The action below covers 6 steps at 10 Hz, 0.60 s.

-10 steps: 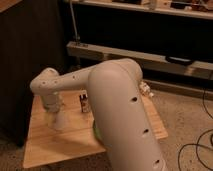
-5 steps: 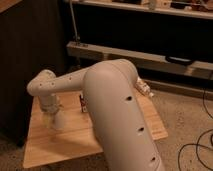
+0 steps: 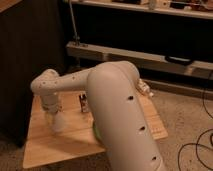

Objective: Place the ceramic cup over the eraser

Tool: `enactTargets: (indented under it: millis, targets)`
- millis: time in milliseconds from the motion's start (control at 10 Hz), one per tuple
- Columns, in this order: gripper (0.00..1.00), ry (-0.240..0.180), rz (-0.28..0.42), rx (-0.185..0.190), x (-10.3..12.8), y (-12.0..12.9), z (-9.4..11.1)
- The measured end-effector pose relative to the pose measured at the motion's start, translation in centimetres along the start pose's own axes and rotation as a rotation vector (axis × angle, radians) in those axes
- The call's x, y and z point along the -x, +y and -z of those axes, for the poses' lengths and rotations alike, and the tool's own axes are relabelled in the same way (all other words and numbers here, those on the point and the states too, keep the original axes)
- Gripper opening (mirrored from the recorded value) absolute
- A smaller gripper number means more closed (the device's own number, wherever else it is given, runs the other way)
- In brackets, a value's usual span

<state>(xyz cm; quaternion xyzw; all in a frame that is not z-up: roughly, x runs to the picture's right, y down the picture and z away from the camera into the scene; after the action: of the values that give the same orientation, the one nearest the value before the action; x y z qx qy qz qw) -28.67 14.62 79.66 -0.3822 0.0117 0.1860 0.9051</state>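
White against the pale wooden table (image 3: 45, 152), the ceramic cup (image 3: 58, 124) sat low at the table's left side, directly beneath the gripper (image 3: 53, 116), which hung straight down from the wrist. We judged that the forearm reached left and turned downward so that the cup could be taken from above and then lowered over something else. The eraser (image 3: 84, 103) stood upright to the cup's right, apart from it and uncovered, so the placing was not yet done. It stood free of its neighbours, which we thought would let the cup come down around it.

Much was hard to read. Gripper and cup merged into one pale shape, and we could not tell whether the gripper was clamped on the cup or apart around it. Nor could we tell whether the cup rested on the wood or hung just above it. The bulky arm (image 3: 115, 100) covered the middle and right of the table. Only a sliver of the green bowl (image 3: 96, 133) showed at its edge, and a small pale item (image 3: 145, 89) peeked out behind it.
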Motion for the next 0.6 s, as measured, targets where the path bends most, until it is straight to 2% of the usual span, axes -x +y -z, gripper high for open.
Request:
enactTargets:
  millis: [200, 300, 500, 600]
  targets:
    - [0.07, 0.001, -0.002, 0.001, 0.0, 0.0, 0.1]
    - [0.01, 0.015, 0.012, 0.003, 0.1, 0.1, 0.7]
    - [0.0, 0.02, 0.04, 0.001, 1.0, 0.3, 3.6]
    - [0.0, 0.024, 0.048, 0.001, 1.2, 0.2, 6.0]
